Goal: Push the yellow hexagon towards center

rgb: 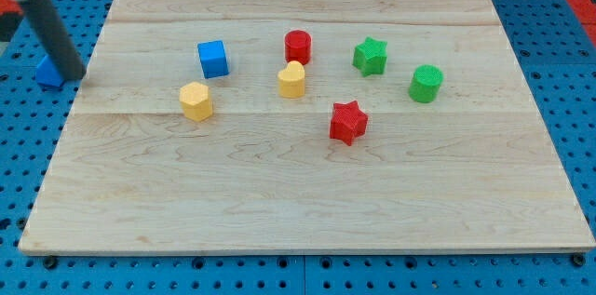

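Still, the rod's tip (74,77) – bare, gripping nothing – sits well to the view's left of the small yellow plastic hexagon; an off-centre push risks deflecting it.

The dark rod is leaning in from the view's top left corner, slanting down and to the view's right. My tip (74,78) is sitting at the view's far left, just off the left edge of the working surface. The rod's upper part is running out of view.
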Robot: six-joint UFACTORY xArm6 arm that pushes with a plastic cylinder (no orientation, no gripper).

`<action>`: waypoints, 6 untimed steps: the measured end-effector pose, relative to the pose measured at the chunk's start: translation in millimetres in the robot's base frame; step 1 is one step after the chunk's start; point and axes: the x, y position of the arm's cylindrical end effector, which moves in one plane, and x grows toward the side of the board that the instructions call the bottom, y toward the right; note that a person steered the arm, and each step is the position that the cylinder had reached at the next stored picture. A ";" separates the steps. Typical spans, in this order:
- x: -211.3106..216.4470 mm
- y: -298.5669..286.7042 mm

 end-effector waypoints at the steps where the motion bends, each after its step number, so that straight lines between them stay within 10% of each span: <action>1: 83.0 96.5; 6: 24.0 187.0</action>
